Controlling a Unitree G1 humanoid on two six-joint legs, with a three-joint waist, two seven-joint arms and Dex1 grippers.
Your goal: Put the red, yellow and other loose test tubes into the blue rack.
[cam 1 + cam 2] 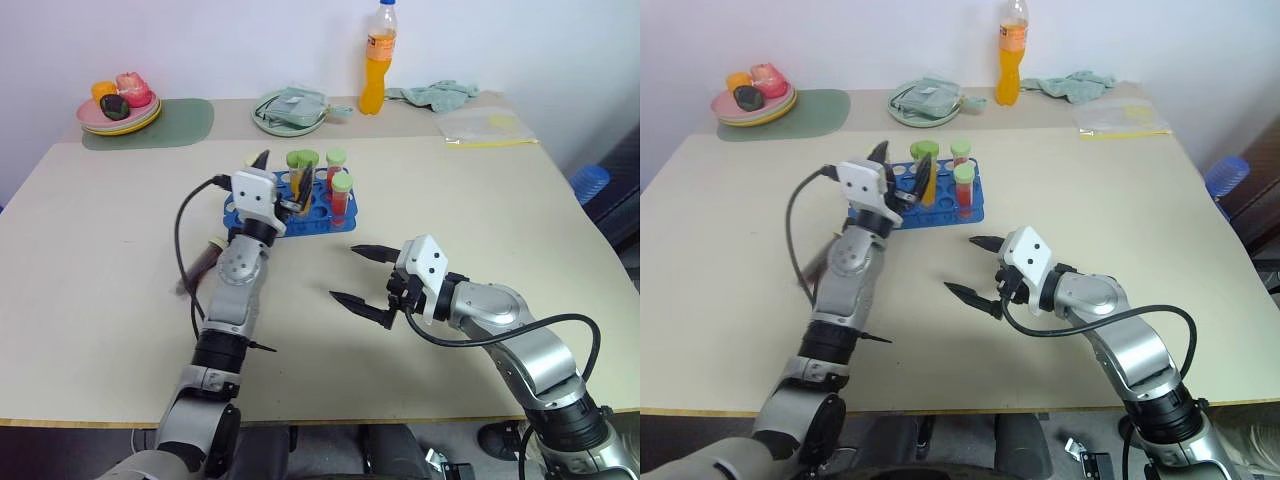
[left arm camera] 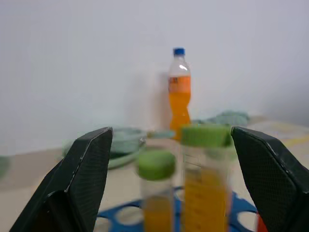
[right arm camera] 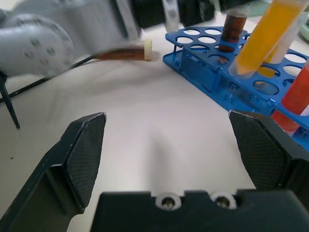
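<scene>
Test tubes stand in our blue rack (image 1: 300, 208): a yellow tube (image 3: 264, 38) leaning, a red tube (image 1: 341, 197) upright. A dark brown tube (image 3: 123, 52) lies on the table (image 1: 120, 250) beside the rack. Our left gripper (image 1: 902, 168) gapes released around the yellow tube; our right gripper (image 1: 363, 278) hovers spread, empty.
</scene>
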